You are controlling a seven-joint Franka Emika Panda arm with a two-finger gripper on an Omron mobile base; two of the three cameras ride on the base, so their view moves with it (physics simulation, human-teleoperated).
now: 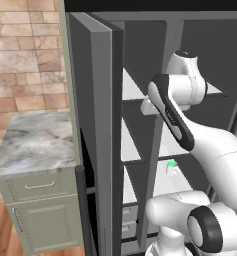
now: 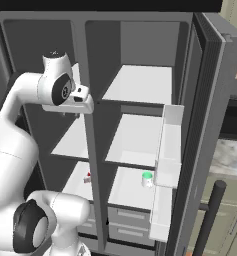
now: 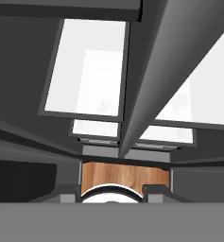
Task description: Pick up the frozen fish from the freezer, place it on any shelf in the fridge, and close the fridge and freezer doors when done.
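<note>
With both doors open, arm reaching inside freezer.
Green-capped bottle seen from base views; fish orientation, finger state: cannot tell.

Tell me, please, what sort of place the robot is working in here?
Most likely a home kitchen: an open side-by-side fridge with white shelves, a marble-topped counter over pale green cabinets, and a brick-tiled wall.

Both base views face the open fridge closely; the hand view apparently looks down.

a kitchen: open fridge, marble counter, green cabinets, brick wall
</note>
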